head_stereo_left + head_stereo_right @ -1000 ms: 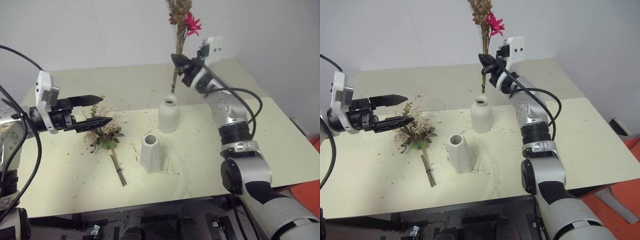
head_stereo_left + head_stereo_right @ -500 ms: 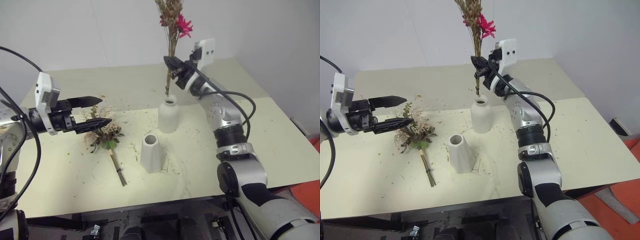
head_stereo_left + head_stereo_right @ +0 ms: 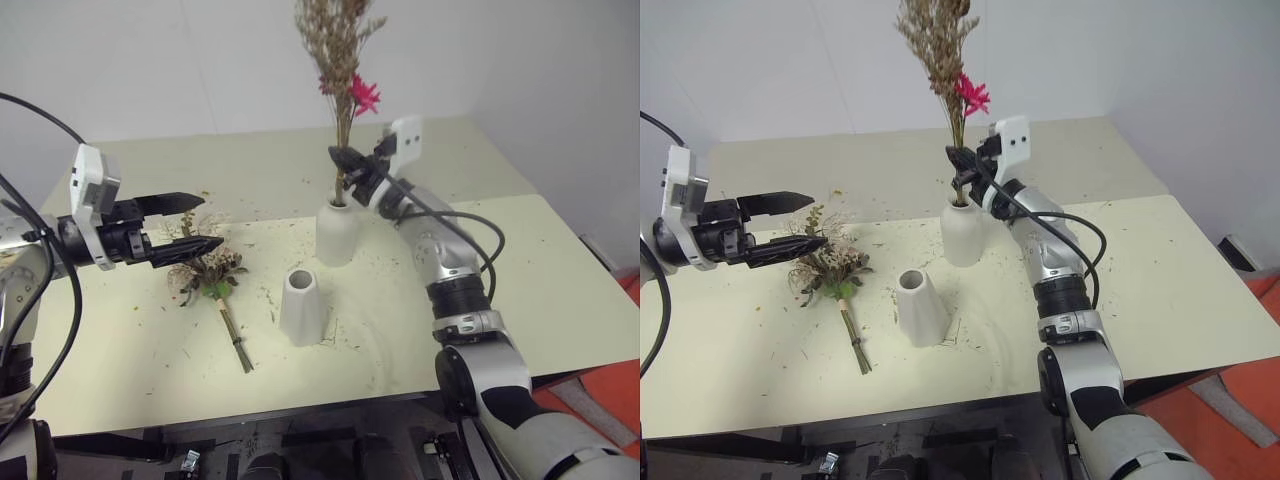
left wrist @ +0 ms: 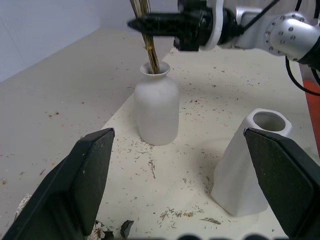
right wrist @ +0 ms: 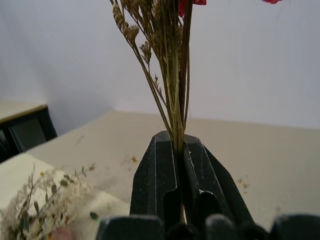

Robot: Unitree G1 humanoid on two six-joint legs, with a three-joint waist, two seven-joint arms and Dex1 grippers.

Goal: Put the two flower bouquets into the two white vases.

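White ceramic bottle-shaped vase (image 3: 337,234) holds the stem ends of the slim beige grass bunch with pink daisy (image 3: 338,62), pinched by the right claw (image 3: 345,166) just above it. Left claw (image 3: 196,221) gapes empty over the bushy cream bunch (image 3: 209,270), beside the white cone vase (image 3: 301,306).

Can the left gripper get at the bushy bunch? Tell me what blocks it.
Probably yes: the left gripper hangs open right above the bushy bunch, and nothing lies between them.

slim bouquet (image 3: 338,60): top cut by frame edge | stem ends hidden inside bottle vase (image 3: 337,230)
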